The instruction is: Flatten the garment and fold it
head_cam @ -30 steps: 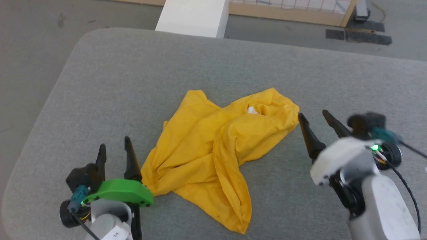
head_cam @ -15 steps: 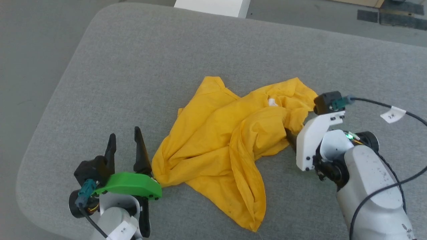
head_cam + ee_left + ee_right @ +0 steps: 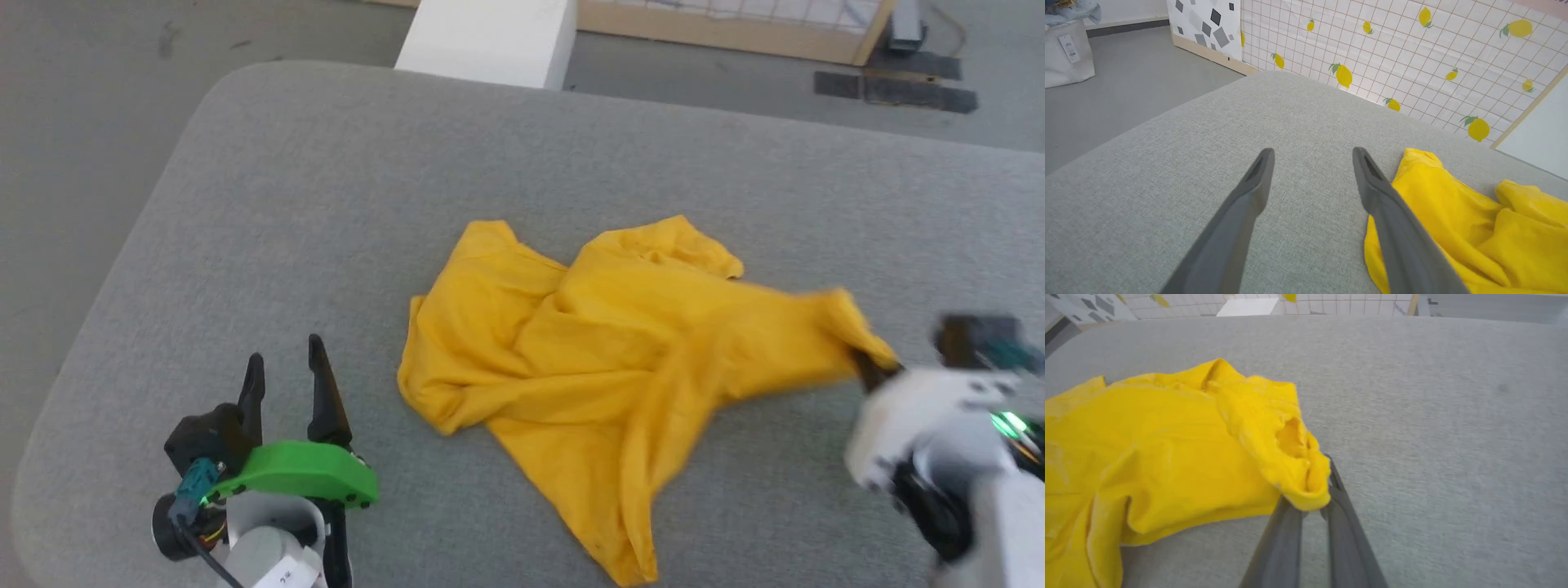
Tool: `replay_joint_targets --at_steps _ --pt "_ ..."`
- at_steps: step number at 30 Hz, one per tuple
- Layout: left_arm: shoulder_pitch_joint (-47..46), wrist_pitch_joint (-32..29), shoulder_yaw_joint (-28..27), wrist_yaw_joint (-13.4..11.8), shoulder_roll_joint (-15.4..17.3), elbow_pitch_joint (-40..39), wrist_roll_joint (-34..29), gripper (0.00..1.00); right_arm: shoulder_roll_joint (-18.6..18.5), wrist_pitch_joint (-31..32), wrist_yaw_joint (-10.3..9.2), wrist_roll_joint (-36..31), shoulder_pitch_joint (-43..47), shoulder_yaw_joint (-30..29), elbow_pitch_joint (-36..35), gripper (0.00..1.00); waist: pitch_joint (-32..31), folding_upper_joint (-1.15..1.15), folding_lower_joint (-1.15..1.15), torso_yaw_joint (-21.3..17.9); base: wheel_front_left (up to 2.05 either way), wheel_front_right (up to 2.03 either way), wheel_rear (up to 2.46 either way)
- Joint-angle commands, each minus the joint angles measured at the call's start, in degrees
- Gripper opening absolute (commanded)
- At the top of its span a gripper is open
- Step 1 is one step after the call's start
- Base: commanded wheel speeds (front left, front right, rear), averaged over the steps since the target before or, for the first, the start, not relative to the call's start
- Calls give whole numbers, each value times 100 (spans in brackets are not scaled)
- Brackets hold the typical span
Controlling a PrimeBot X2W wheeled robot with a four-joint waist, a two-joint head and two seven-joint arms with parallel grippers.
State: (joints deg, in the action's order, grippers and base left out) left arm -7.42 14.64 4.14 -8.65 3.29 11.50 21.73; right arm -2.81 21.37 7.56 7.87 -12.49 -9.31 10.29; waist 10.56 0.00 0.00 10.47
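Our right gripper (image 3: 1312, 498) has pinched the shirt's (image 3: 604, 351) right corner and dragged it rightward over the grey cushion (image 3: 326, 204); the crumple is stretching, so flattening has begun; our left gripper (image 3: 283, 353) waits nearby, jaws spread.

So the yellow garment (image 3: 604, 359) is lying all crumpled on the grey padded surface (image 3: 408, 163). One corner is stretched out to the right, pinched in the blurry right gripper (image 3: 865, 367). The left gripper (image 3: 285, 349) sits lower left with its fingers spread, near the shirt but not touching it. There's a white block (image 3: 490, 37) past the far edge.
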Motion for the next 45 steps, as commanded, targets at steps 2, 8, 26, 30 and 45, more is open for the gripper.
replay_joint_targets --at_steps 2,8,26,30,45 --pt "93 35 -60 47 -26 36 -93 100 -14 151 -8 -184 547 -493 -473 0 -283 0 0 -345 0 0 0" --pt "122 36 -133 110 -28 83 -127 100 -9 620 -8 139 1645 -1602 -947 0 -358 0 0 -613 0 0 0" --pt "-225 36 101 246 -39 35 -158 100 -128 -1302 -8 184 110 206 -636 100 135 0 0 -315 0 0 0" --pt "-331 36 209 212 -40 -58 -100 100 -288 -976 -8 251 -757 493 383 100 363 0 0 -165 0 0 0" --pt "-432 36 506 54 -41 -152 9 100 -522 1422 -8 -311 -2120 381 2687 0 530 0 0 120 0 0 0"
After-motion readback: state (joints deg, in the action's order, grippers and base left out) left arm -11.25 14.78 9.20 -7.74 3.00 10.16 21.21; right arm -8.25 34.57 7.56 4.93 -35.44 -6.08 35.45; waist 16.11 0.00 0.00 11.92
